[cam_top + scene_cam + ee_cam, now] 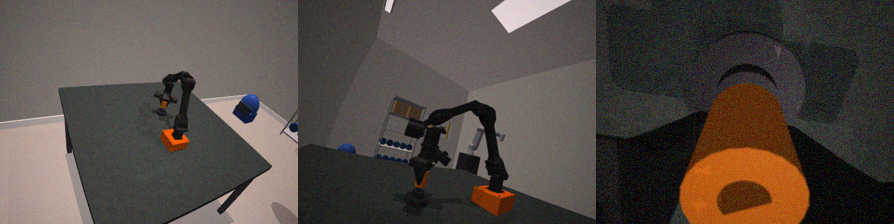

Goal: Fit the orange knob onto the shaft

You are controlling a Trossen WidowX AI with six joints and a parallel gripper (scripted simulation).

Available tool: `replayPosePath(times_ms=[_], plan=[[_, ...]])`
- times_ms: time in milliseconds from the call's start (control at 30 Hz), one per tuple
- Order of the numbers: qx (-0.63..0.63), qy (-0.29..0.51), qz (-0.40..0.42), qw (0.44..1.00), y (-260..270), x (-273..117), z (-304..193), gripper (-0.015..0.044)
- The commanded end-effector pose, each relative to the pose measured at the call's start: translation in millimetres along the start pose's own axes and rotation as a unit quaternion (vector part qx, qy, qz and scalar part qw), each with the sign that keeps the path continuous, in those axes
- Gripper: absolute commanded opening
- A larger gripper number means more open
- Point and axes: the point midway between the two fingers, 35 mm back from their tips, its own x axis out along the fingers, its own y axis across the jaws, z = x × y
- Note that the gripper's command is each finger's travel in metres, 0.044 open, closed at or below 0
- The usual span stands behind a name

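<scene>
orange knob (163, 104) (425, 179) (746, 122): in the gripper, above the round pedestal; not down on it
knob hole: D-shaped opening (745, 196) in the end facing the wrist view; flat edge on the lower side of the picture, slanting up to the right
gripper (164, 106) (420, 181) (746, 145): closed on the orange knob, pointing down
fingers: dark, one on each side of the knob in wrist view
round pedestal (161, 113) (415, 198) (792, 82): dark, on the table, below the knob; wide round base, partly hidden by the knob in wrist view
raised centre (418, 192): dark, right under the knob's lower end; contact or alignment, cannot tell
shaft flat side: cannot tell
arm (184, 102) (491, 136): black, rises from its base, bends over at the top and comes down to the pedestal
arm base (171, 147) (484, 201): orange block on the table, near the pedestal but apart
table (121, 174) (354, 186): dark top, carries base and pedestal
shadows: dark patches on the table around the pedestal
blue object (251, 103): rounded top, dark front panel, beyond the table edge
background, exterior view: shelf rack (384, 127) with brown boxes and rows of blue balls; pale arm (477, 139) on a dark stand (468, 163)
</scene>
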Motion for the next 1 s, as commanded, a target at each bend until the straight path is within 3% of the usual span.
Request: replayPosePath(times_ms=[0, 967], plan=[[-0.003, 0.003, -0.001, 1.000, -1.8, 0.6, -1.0, 0.0000], [-0.107, 0.003, 0.000, 0.994, 0.1, -0.4, -0.8, 0.0000]])
